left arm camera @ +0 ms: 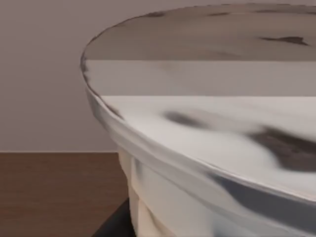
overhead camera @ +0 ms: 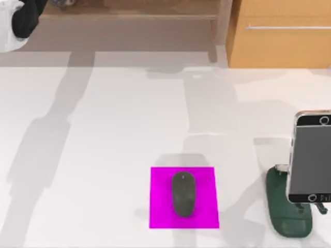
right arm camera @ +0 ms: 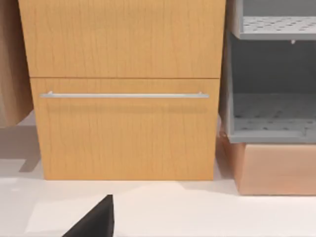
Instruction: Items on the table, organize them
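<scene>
Since the hold could not be told, best first to confirm left gripper [overhead camera: 28, 18] firmly around drink cup [left arm camera: 197, 148] at far left. Should carry it upright and lower slowly onto table [overhead camera: 103, 129] — well apart from mouse [overhead camera: 183, 194] on magenta pad [overhead camera: 160, 217] near centre, and from smartphone [overhead camera: 310, 155] on green stand [overhead camera: 284, 217] near right. Noted right gripper [right arm camera: 94, 219] parked facing far cabinet [right arm camera: 123, 123] — spread or pressed together, could not tell.

— What is counted on the table [overhead camera: 103, 134]?
— One mouse [overhead camera: 183, 193] is counted, on one magenta mat [overhead camera: 160, 206]. One smartphone [overhead camera: 310, 157] and one dark green stand [overhead camera: 287, 219] are seen.
— And cups?
— One white cup [left arm camera: 207, 123] is seen close up.
</scene>
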Action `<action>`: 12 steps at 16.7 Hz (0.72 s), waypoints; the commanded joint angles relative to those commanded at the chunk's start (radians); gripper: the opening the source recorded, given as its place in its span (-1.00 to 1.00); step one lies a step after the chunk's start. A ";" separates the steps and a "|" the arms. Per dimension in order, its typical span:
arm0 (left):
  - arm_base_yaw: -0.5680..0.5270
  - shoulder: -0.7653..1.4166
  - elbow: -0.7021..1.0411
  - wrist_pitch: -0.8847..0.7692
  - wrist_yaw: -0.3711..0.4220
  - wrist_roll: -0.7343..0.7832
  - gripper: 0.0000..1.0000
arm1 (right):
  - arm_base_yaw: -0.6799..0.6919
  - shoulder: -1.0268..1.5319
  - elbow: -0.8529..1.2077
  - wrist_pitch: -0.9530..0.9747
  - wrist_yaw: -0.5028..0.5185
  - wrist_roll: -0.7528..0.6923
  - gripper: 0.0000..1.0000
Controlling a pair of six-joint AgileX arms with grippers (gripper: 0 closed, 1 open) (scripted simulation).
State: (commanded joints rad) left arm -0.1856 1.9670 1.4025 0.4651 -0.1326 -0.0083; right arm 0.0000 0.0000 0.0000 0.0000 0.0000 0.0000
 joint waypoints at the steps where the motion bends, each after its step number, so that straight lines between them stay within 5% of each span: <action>1: 0.000 0.000 0.000 0.000 0.000 0.000 -0.70 | 0.000 0.000 0.000 0.000 0.000 0.000 1.00; 12: 0.000 0.000 0.000 0.000 0.000 0.000 0.96 | 0.000 0.000 0.000 0.000 0.000 0.000 1.00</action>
State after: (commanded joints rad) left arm -0.1856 1.9670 1.4025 0.4651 -0.1326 -0.0083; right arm 0.0000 0.0000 0.0000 0.0000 0.0000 0.0000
